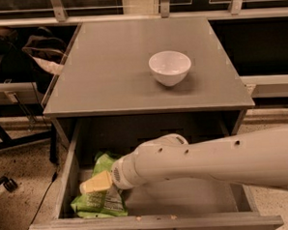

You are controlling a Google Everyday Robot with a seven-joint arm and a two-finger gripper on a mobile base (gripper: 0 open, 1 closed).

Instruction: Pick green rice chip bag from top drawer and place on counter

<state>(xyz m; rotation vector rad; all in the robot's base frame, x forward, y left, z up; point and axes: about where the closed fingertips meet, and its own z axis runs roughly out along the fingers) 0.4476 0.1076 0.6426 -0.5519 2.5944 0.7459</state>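
Note:
The green rice chip bag (101,202) lies in the left front corner of the open top drawer (154,225), its white label panel facing up. My gripper (93,184) reaches into the drawer from the right and sits directly over the bag's middle, low and close to it. The white arm covers part of the bag and much of the drawer floor. The counter (113,75) above is a flat grey top.
A white bowl (169,67) stands on the counter, right of centre. The drawer's side walls (65,181) and thick front edge enclose the gripper. Dark bags and metal frames stand to the left of the cabinet.

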